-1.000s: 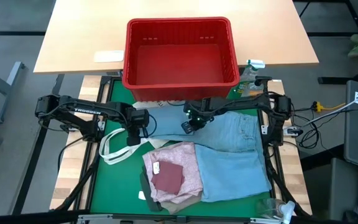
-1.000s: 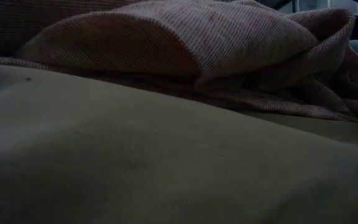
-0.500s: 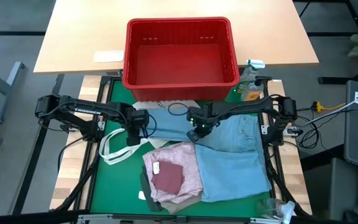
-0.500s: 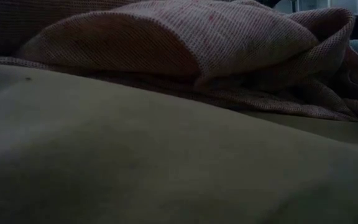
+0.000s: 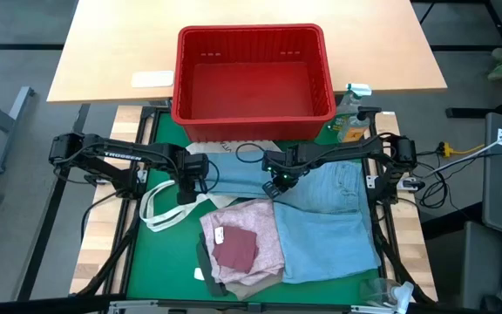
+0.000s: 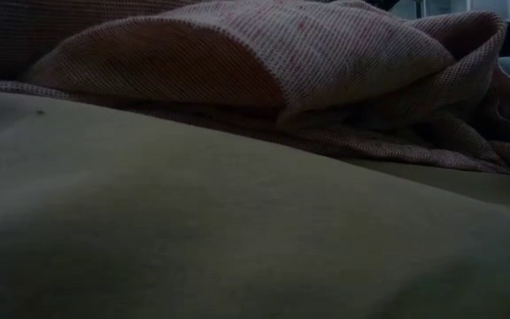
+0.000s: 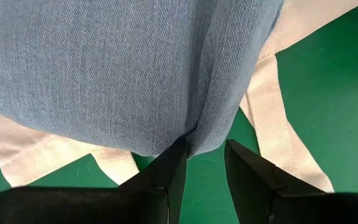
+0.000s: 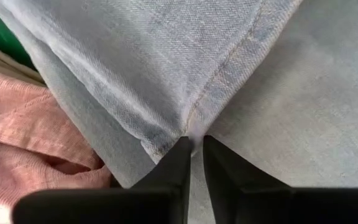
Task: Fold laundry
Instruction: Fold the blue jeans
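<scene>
Right claw [image 5: 274, 185] has carried its pinched jeans [image 5: 329, 218] fold slightly away from the red basket [image 5: 253, 74], left claw [image 5: 187, 190] still pinching the other edge, fold underway.

jeans [image 5: 321, 214]: I see light blue denim, paler stitched seams
top [image 5: 249, 228]: I see mottled pink, with a dark red patch
trousers [image 6: 193, 230]: beige
tote bag [image 5: 159, 205]: white
basket [image 5: 253, 78]: red plastic, ribbed walls
mat [image 5: 159, 253]: I see plain green
far table [image 5: 111, 52]: light wood
</scene>
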